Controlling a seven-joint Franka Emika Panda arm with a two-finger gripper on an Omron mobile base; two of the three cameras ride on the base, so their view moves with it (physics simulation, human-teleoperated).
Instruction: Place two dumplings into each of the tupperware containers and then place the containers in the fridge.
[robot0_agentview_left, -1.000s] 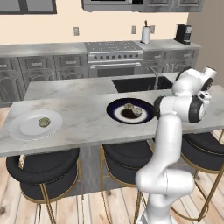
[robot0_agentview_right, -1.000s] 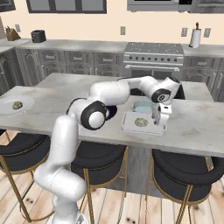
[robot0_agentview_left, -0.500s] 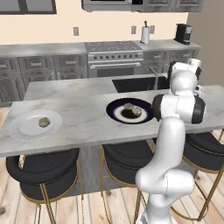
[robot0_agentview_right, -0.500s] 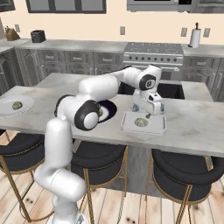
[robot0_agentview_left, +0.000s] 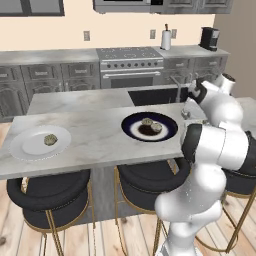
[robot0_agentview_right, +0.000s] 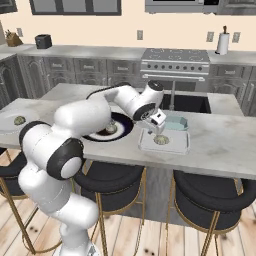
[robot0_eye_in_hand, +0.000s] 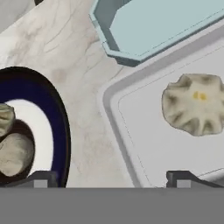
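No legible writing. Jaws spread wide, empty, above whitish tupperware container (robot0_eye_in_hand: 175, 144) holding one dumpling (robot0_eye_in_hand: 194, 108); teal container (robot0_eye_in_hand: 153, 26) and dark-blue plate (robot0_eye_in_hand: 57, 131) adjacent.

Four dumplings are counted: one (robot0_agentview_right: 161, 139) in the whitish tub (robot0_agentview_right: 165, 147), two on the dark-blue plate (robot0_agentview_left: 149, 126), namely one (robot0_agentview_left: 147, 121) beside another (robot0_agentview_left: 156, 127), and one (robot0_agentview_left: 50, 139) on the white plate (robot0_agentview_left: 40, 142). Two tupperware tubs are seen, the whitish one and a pale teal one (robot0_agentview_right: 175, 123). Two round plates are counted on the worktop (robot0_agentview_left: 100, 140). Three dark stools with gold legs are counted, one of them (robot0_agentview_left: 48, 197) at the left.
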